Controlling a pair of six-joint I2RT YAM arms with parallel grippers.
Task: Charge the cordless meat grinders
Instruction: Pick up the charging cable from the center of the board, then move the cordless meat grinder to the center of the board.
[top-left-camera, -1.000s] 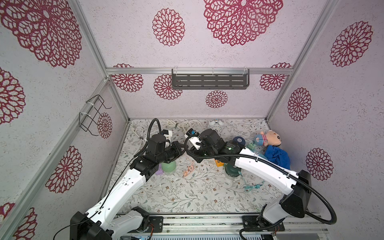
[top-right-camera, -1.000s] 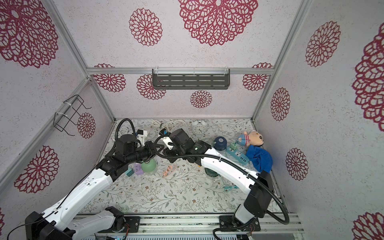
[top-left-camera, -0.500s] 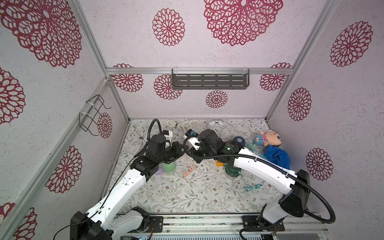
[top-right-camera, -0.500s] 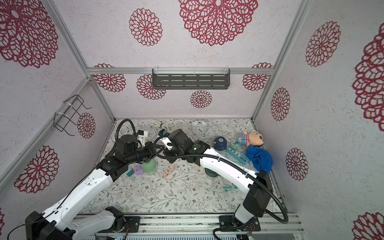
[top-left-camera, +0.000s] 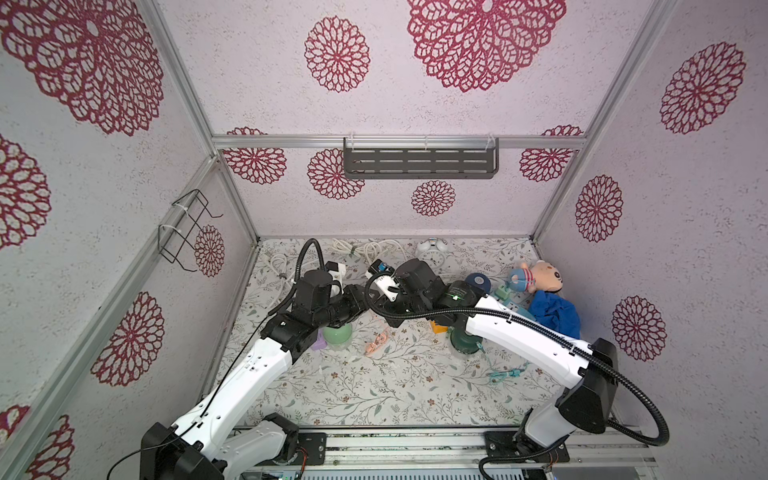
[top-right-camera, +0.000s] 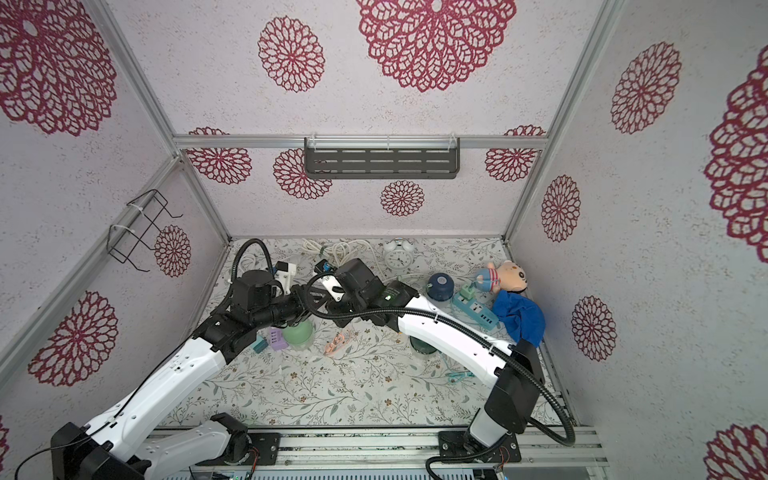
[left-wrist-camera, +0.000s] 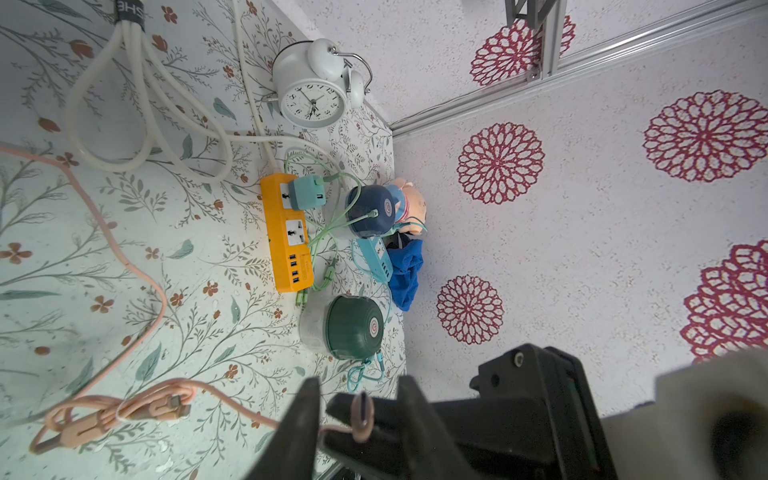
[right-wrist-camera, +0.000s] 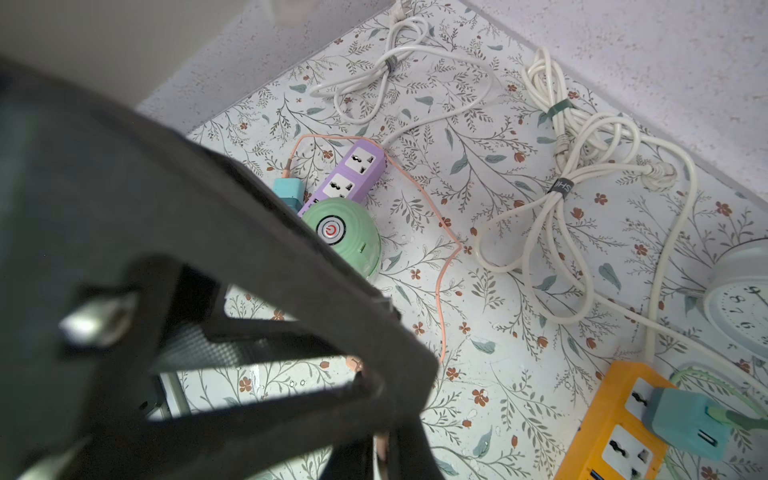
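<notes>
Three cordless meat grinders stand on the floral table. The mint green one (top-left-camera: 337, 332) (right-wrist-camera: 343, 232) is beside the purple power strip (right-wrist-camera: 353, 174). The navy blue one (top-right-camera: 439, 284) (left-wrist-camera: 370, 210) has a green cable in its side. The dark green one (left-wrist-camera: 353, 328) (top-left-camera: 463, 338) has a teal cable at its base. My two grippers meet in mid-air above the table's middle. My right gripper (right-wrist-camera: 384, 453) is shut on the plug (left-wrist-camera: 361, 415) of a pink cable (right-wrist-camera: 442, 266). My left gripper (left-wrist-camera: 358, 390) is open, its fingers (left-wrist-camera: 303, 428) either side of that plug.
An orange power strip (left-wrist-camera: 286, 237) carries a teal adapter; a blue strip (top-right-camera: 476, 309) lies by a blue cloth (top-left-camera: 555, 313) and a plush doll (top-left-camera: 540, 278). A white alarm clock (left-wrist-camera: 316, 89) and bundled white cords (right-wrist-camera: 561, 174) sit at the back. The pink cable's coil (top-left-camera: 376, 340) lies mid-table.
My left gripper, shut on the pink plug before, has opened. My right gripper has closed on the plug. Both arms have stayed almost in place.
</notes>
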